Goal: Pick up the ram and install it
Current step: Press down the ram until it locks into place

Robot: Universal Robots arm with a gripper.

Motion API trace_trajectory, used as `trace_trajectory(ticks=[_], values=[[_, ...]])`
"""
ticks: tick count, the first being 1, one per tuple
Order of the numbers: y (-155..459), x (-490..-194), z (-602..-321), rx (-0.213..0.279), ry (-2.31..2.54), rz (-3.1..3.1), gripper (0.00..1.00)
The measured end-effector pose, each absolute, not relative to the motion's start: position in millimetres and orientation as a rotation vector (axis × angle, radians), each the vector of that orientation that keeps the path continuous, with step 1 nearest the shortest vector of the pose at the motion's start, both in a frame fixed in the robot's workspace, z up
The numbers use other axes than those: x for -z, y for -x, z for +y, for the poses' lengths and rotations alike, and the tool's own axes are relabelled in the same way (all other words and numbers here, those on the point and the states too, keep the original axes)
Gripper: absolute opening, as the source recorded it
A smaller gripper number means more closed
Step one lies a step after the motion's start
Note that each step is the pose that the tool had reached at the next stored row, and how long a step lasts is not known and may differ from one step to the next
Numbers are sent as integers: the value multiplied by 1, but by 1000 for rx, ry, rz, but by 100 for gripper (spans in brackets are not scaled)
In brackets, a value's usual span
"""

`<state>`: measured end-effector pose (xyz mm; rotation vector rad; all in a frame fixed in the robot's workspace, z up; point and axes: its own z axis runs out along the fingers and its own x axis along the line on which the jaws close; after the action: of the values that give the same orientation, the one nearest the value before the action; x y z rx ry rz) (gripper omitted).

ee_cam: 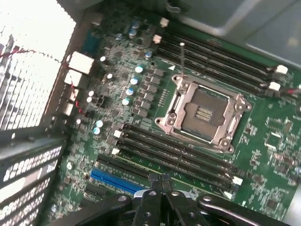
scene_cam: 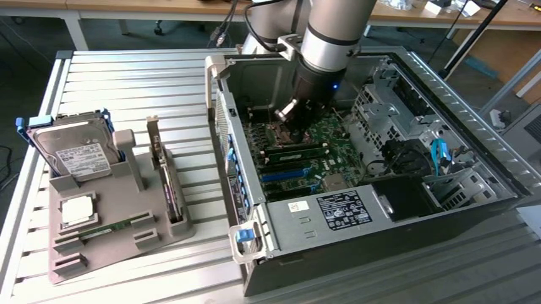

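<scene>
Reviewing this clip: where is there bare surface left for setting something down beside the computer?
Bare slatted table lies beyond the grey parts holder, and in front of the open case. Inside the case is crowded: motherboard, drive cages, cables, arm.

Exterior view: even, diffuse light falls on the slatted table [scene_cam: 127,76], which reflects it palely; shadows beside the grey holder [scene_cam: 110,209] are faint. Inside the open case [scene_cam: 473,145] the light is dimmer, and the drive bay beside the label lies in deep shadow. Wrist view: soft throughout and slightly blurred. The perforated case wall [ee_cam: 33,61] next to the motherboard [ee_cam: 141,108] is blown out to white glare. The gripper [ee_cam: 160,181] appears dark and unsharp.
</scene>
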<state>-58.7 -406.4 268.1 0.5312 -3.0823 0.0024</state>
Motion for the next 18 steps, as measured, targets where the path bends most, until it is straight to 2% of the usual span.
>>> trace_trajectory(ticks=[18], values=[[59,-267,-406,2,43,-3127,11]])
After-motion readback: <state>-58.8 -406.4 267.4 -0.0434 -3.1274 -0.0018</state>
